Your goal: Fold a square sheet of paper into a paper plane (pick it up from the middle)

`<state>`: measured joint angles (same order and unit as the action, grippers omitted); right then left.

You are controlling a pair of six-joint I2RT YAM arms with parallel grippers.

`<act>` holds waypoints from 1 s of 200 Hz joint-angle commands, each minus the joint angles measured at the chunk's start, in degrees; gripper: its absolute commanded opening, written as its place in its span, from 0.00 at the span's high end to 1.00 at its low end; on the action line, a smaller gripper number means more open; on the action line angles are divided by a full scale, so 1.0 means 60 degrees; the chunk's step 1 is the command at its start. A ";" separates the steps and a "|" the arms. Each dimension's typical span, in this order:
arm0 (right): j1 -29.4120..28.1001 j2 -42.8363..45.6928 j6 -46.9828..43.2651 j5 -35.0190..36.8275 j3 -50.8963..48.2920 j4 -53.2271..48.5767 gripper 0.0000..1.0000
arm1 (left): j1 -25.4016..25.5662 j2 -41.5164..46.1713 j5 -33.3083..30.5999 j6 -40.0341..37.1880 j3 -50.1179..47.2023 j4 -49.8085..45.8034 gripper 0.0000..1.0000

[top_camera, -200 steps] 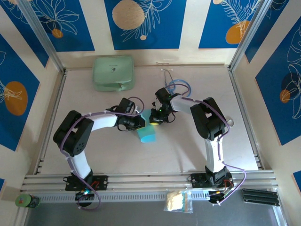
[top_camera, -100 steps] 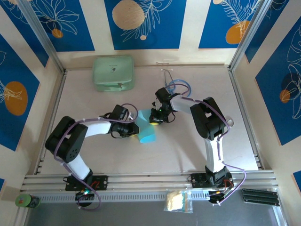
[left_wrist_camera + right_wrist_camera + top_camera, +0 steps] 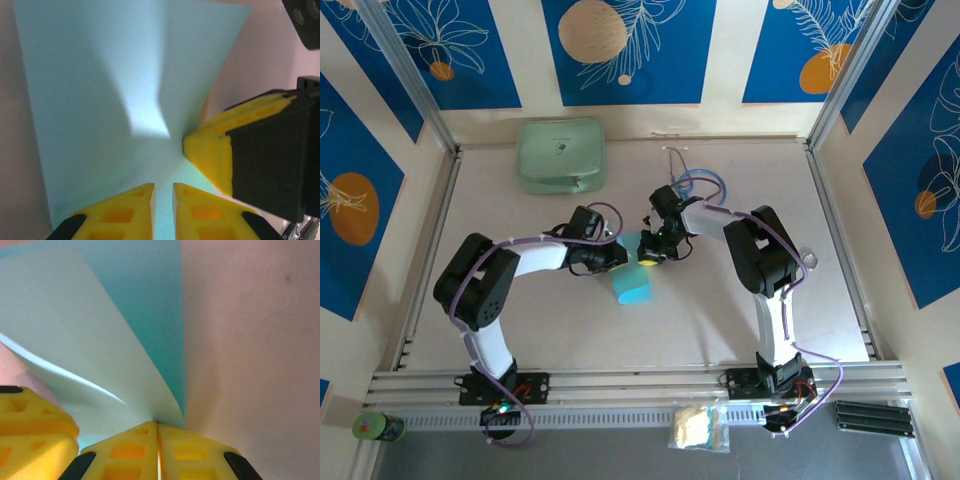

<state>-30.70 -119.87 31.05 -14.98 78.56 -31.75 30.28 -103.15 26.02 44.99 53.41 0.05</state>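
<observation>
- Location of work piece: the square sheet of paper (image 3: 636,284) is at the middle of the table (image 3: 740,320), between the two arms, held by the right one only. Its free part hangs toward the near side.
- Left gripper (image 3: 163,200): fingers drawn almost together, with the surface of the sheet seen beyond the small gap between them. Judged part open, not holding the paper.
- Right gripper (image 3: 157,437): fingers pressed flat together, the sheet converging into their seam. Judged clamped on the paper, just beside the left gripper.
- Condition of sheet: bowed and curling, one layer sweeping over another in the right wrist view. There is a soft ridge in the left wrist view, but no crisp crease.
- Progress: pick-up appears done. The first fold looks at most begun and is not pressed flat.
- Outstanding: centre crease, nose folds and wing folds. No pointed dart form is present.
- Bystanders: the mint-green case (image 3: 560,155) at far left and the stethoscope (image 3: 698,184) at far centre are both well apart from the work.
</observation>
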 commanded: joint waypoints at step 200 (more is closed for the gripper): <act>-0.0040 -0.1570 -0.0208 0.2778 -0.0481 -0.1286 0.91 | -0.0902 -0.0443 0.0857 -0.0645 0.0411 0.0526 0.79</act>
<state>-30.79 -120.75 30.79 -13.69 80.14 -33.74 24.40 -102.02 29.58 39.62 53.04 2.02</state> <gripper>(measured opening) 0.096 0.204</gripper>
